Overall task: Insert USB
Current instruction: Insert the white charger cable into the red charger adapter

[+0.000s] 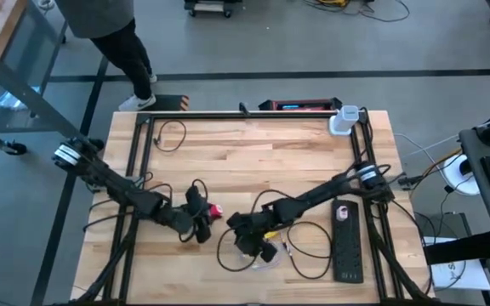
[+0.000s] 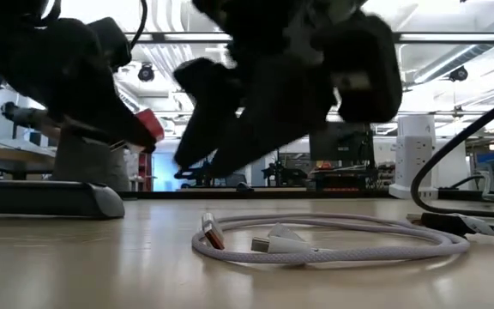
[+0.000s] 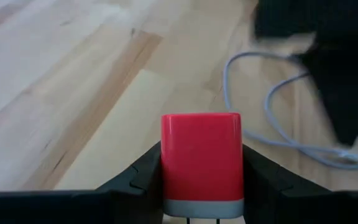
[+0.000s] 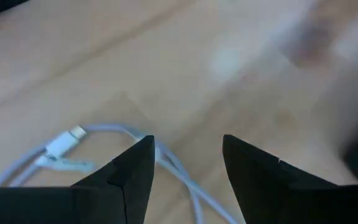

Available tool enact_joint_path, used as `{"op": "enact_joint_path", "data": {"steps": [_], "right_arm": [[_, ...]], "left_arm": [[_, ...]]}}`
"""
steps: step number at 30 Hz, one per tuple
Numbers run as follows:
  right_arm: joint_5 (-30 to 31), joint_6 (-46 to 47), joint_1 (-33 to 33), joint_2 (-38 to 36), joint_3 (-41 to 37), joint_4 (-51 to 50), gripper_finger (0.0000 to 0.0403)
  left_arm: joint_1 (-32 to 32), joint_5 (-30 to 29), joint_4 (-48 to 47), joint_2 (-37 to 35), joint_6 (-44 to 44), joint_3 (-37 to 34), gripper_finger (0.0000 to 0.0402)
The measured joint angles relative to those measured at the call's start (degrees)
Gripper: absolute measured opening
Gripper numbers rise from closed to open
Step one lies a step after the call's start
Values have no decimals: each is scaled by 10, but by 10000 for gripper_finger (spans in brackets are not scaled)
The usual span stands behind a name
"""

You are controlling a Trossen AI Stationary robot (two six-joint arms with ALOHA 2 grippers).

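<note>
left gripper [image 1: 204, 218]: clamped on the red charger block [image 3: 201, 163], one finger on each side of it; held just above the table [image 1: 253, 153], left of centre about midway between the front and back edges.
charger block: red body with a grey band at one end, seen straight on in the left wrist view; in the low view it shows as a red corner [image 2: 150, 125] raised off the wood.
right gripper [image 1: 258, 246]: fingers spread apart, nothing between them; hovers over the cable, just right of the left gripper.
USB cable [image 2: 316, 240]: pale, lying in a loose coil flat on the table near the front; two connector ends rest inside the loop, touching the wood.
cable vs fingers: right wrist view shows the cable [image 4: 104, 152] passing under and between the spread fingertips, not gripped.
power strip [image 1: 347, 240]: black, flat on the table's right side, apart from the cable.
person: legs at the far left corner behind the table.
</note>
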Motion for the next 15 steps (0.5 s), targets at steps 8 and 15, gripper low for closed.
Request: {"op": "enact_joint_path", "data": {"steps": [8, 15], "right_arm": [[-4, -55, -2, 56, 50, -85, 173], [-9, -55, -1, 59, 51, -86, 114]], "left_arm": [[45, 27, -9, -58, 29, -18, 134], [78, 45, -21, -110, 67, -20, 134]]}}
